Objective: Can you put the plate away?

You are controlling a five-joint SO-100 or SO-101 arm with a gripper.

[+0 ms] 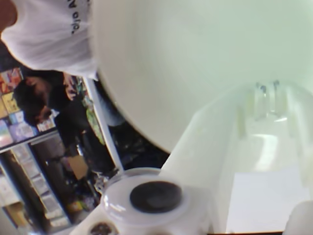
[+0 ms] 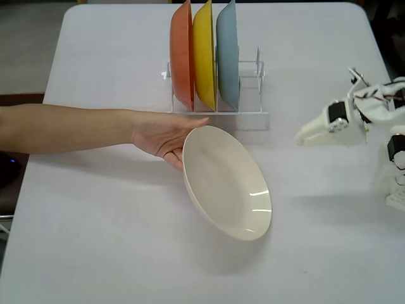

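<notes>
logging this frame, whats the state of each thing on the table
plate: tilted on its edge, held by a person's hand, not in the rack
rack: orange plate, yellow plate and light blue plate standing upright in it
end effector: off to the right, apart from the plate, shut

four plates: one cream plate [image 2: 228, 183], one orange plate [image 2: 181, 54], one yellow plate [image 2: 204, 54], one blue plate [image 2: 228, 54], one rack [image 2: 253, 114], one hand [image 2: 161, 136]

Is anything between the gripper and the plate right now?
Nothing lies on the table between the gripper and the plate in the fixed view. However, a person's hand is holding the plate's far rim, tilting it up.
</notes>
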